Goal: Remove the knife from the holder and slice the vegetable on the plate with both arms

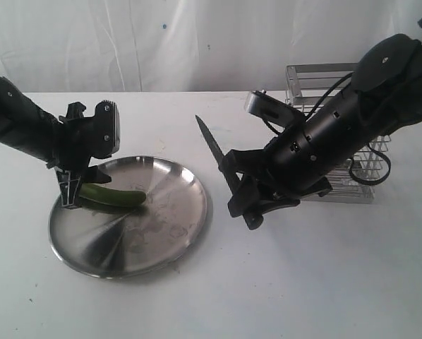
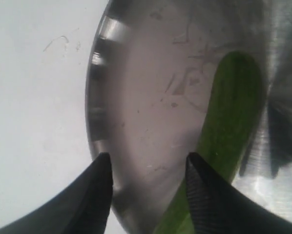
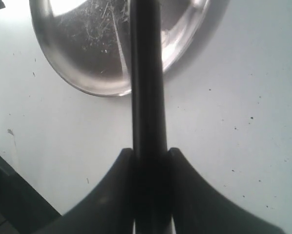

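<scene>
While the left arm [image 1: 20,123] reaches in from the left edge, its tool [image 1: 71,192] is down at the left end of the vegetable [image 1: 116,196], jaws half open and standing apart. In the left wrist view one finger [image 2: 204,195] lies against the green skin, with bare steel showing in the rest of the gap. One vegetable, whole and dark green, lies on the left part of the plate [image 1: 176,226]. One plate sits on the white surface [image 1: 303,282]. Just right of the plate's rim the knife [image 1: 212,148] hangs off the surface, blade tilted with its tip up and to the left. One knife, clenched tight in the right tool [image 1: 239,192]. The right arm [image 1: 338,134] slants down from the upper right and hides much of the holder [image 1: 317,68] behind it. One holder, standing upright on the surface, well apart from the plate. Two arms, two tools. White sheet [image 1: 197,42] hangs at the back.
</scene>
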